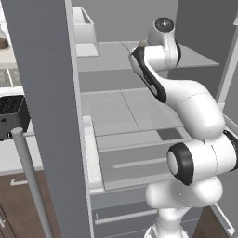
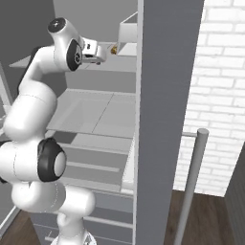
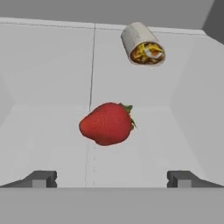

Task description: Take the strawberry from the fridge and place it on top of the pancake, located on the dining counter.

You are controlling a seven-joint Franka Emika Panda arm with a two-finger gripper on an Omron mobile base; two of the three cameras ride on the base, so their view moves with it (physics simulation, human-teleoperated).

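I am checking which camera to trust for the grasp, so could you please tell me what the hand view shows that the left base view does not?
Hand view alone: the strawberry lying on a pale fridge shelf, a cut wrap with yellow filling beyond it, and the open gripper with its fingertips wide apart, short of the berry.

Left base view alone: the fridge door, its bar handle, the lower drawers and the arm reaching in.

Both: the fridge's grey interior shelving.
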